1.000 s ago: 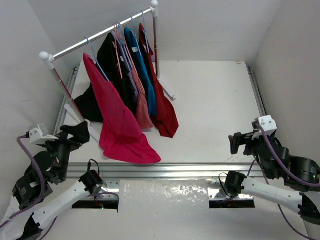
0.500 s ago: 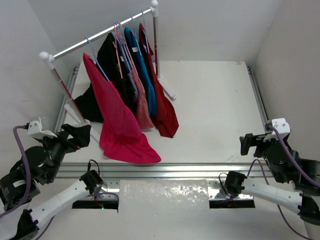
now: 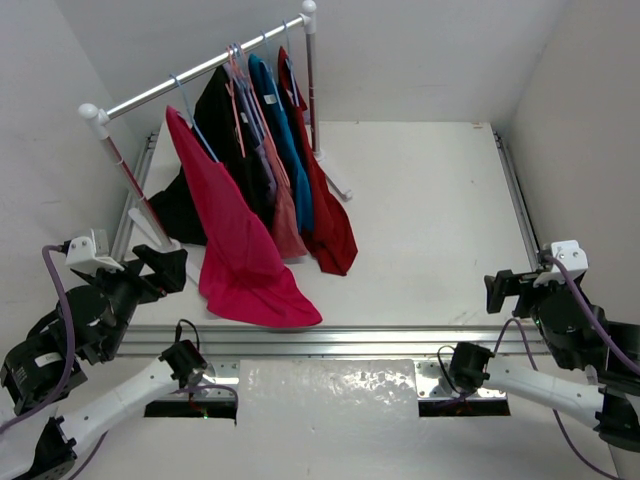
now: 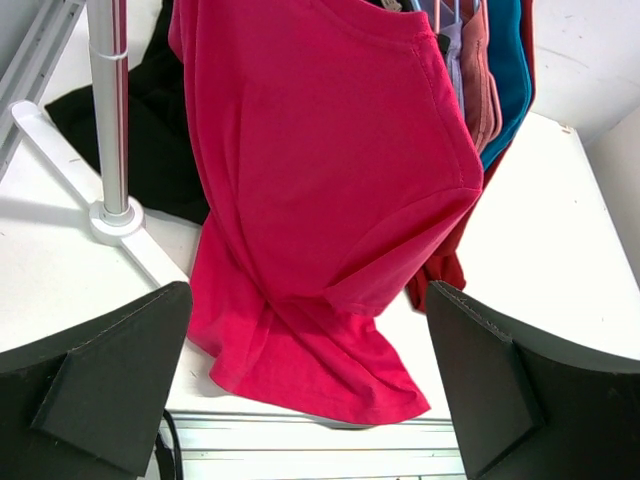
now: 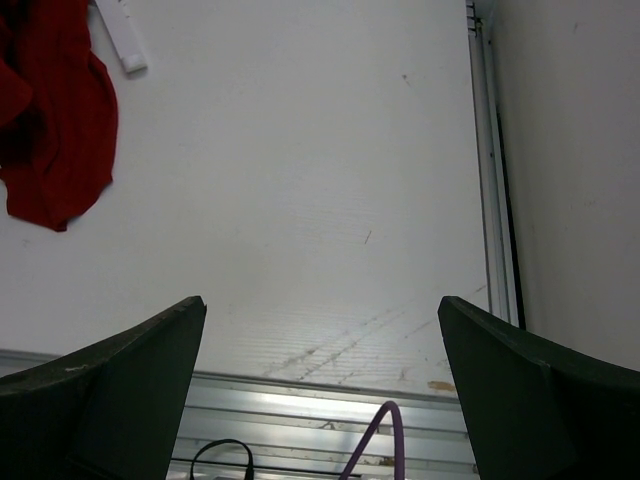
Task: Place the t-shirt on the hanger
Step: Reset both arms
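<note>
While my left gripper (image 3: 158, 268) is hovering wide open and empty, I am seeing the t-shirt (image 3: 235, 235) hanging on the hanger (image 3: 188, 108) from the rail (image 3: 205, 72), and my right gripper (image 3: 505, 290) is standing open too, so I am judging the task done.

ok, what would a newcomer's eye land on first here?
The bright pink t-shirt hangs at the front of the rack on the left of the table, its lower edge draped onto the surface. A row of other shirts hangs behind it. The left gripper and right gripper sit open and empty at the near corners.
</note>
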